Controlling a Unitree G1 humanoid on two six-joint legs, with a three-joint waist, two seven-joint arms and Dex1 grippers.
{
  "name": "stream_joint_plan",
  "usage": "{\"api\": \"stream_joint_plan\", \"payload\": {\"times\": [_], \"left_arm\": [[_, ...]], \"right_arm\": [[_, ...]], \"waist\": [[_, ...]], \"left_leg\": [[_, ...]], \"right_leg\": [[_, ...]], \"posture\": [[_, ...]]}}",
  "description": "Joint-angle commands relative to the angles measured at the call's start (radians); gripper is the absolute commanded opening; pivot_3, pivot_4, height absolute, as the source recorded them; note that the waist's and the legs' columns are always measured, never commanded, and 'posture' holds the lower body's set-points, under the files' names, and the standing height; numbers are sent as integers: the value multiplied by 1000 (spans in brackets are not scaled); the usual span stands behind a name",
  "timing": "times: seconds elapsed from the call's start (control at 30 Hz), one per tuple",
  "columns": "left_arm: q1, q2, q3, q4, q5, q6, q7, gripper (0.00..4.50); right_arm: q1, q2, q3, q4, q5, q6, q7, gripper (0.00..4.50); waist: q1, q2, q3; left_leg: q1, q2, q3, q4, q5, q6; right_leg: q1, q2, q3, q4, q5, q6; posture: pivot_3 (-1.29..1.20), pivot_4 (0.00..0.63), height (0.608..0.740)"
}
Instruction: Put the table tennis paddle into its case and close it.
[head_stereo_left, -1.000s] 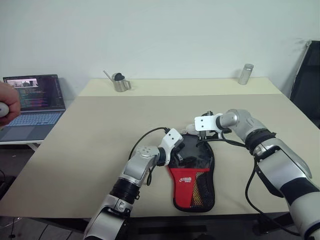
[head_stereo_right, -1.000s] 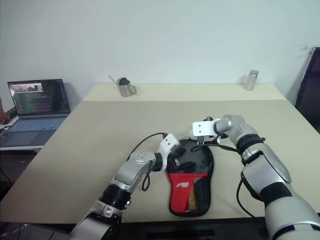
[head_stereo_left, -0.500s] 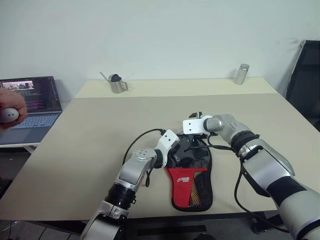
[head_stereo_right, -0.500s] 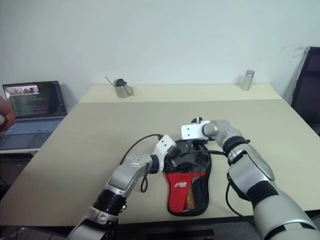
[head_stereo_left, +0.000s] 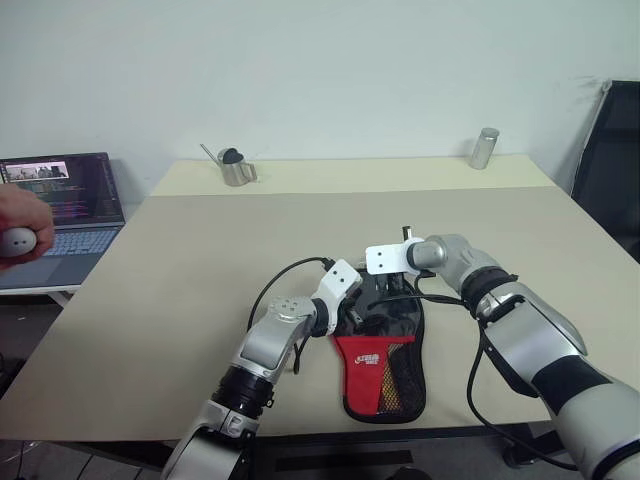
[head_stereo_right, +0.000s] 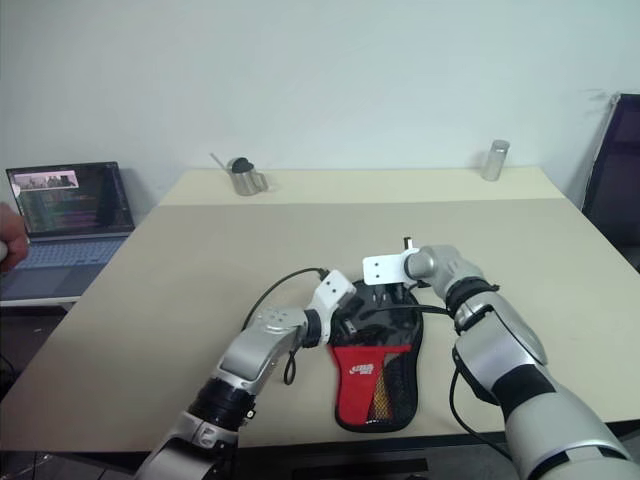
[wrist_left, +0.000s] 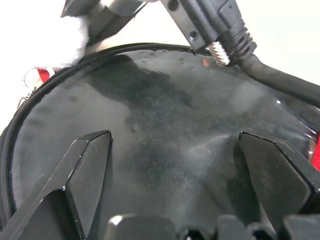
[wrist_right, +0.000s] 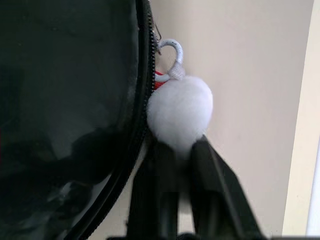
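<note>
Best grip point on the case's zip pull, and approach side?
Grip the white pompom on the zip pull: it sticks out past the case rim at the round far end, clear of the fabric. Come from outside that rim, as the right gripper does, jaws pinched on it.

The case (head_stereo_left: 385, 345) has its round upper end covered by both grippers in the head views. The left gripper (wrist_left: 175, 165) has its fingers cut off at the frame's bottom edge in its wrist view. A hand (head_stereo_left: 20, 232) holding something pale is cut off at the frame's left edge. The laptop (head_stereo_left: 62, 215) screen is too small to read.
</note>
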Motion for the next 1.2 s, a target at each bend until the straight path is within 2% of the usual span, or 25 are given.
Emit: {"api": "stream_joint_plan", "payload": {"times": [0.03, 0.57, 0.73, 0.93, 1.03, 1.2], "left_arm": [[-25, -10, -3, 28, -3, -17, 10, 4500], [-76, -50, -22, 134, 4, -76, -10, 4500], [-95, -55, -29, 167, 4, -91, -16, 4500], [-123, -64, -33, 217, 8, -117, -30, 4500], [-139, -69, -36, 246, 11, -132, -37, 4500], [-164, -80, -38, 283, 14, -152, -46, 4500]], "right_arm": [[-21, -43, -38, -20, 23, 5, -8, 16], [34, -281, -70, -67, 17, 7, 44, 16], [84, -370, -79, -125, 28, -16, 141, 16], [286, -549, -132, -457, 157, -45, 457, 16], [426, -627, -168, -706, 234, 19, 583, 16], [625, -730, -225, -1048, 333, 158, 715, 16]], "waist": [[2, 0, 0], [27, 1, 1], [29, 2, 1], [39, 2, 1], [44, 2, 1], [59, 2, 1]], "left_leg": [[0, 0, 0, 0, 0, 0], [-1, -1, 0, 0, 0, 0], [-1, -1, 0, 0, 0, 0], [-2, -1, 0, 0, 0, 0], [-3, -1, -1, 0, 0, 0], [-3, 0, -1, 0, 0, 0]], "right_leg": [[0, 0, 0, 0, 0, 0], [1, -1, -1, -1, 0, 0], [1, -1, -1, -2, 0, 0], [2, -1, -2, -4, 0, 1], [2, -1, -3, -4, 0, 1], [2, -1, -4, -5, 0, 1]], "posture": [[0, 150, 740], [0, 150, 740], [0, 150, 740], [0, 150, 740], [0, 150, 740], [0, 150, 740]]}}
